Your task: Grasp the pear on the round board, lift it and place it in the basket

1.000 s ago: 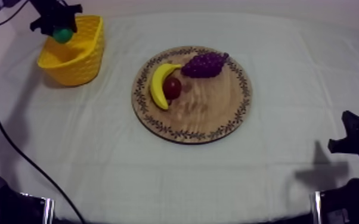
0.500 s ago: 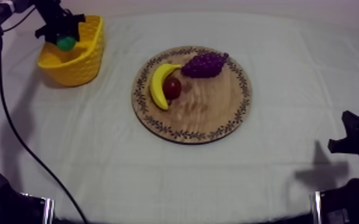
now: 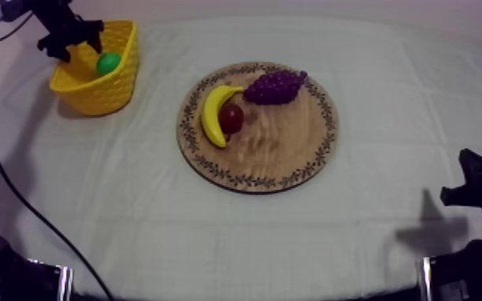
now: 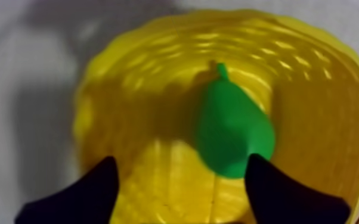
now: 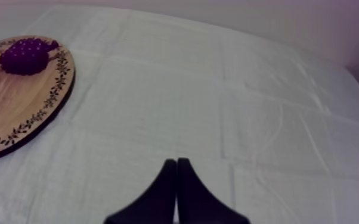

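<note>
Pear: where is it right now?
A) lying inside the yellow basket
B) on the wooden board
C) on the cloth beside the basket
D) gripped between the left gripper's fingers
A: the pear lies on the floor of the yellow basket, and the left gripper hangs open above it.

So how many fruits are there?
4: banana, small red fruit and grapes on the board; pear in the basket. None looks hidden.
</note>
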Robot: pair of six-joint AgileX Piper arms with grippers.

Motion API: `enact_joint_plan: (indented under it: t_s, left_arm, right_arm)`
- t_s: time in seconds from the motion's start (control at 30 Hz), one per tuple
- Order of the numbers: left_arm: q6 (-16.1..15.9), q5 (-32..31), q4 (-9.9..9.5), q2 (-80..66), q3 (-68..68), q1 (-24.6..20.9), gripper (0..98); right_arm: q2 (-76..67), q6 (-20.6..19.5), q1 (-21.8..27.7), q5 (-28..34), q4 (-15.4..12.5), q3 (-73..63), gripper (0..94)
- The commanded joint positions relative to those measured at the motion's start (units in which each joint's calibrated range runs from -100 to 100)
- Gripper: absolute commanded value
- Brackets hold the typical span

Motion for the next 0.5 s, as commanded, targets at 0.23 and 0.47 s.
enact_joint_plan:
  t_s: [0.23, 0.47]
  left_arm:
    - [0.24, -32.86, -0.62, -32.27, 38.61, -4.08, 12.5]
    - [-1.44, -44.82, -0.08, -58.28, 62.18, -6.85, 1.1]
  right_arm:
    - [0.01, 0.02, -0.01, -0.03, 0.0, 0.03, 0.3]
    - [0.01, 0.03, -0.01, -0.03, 0.0, 0.03, 0.3]
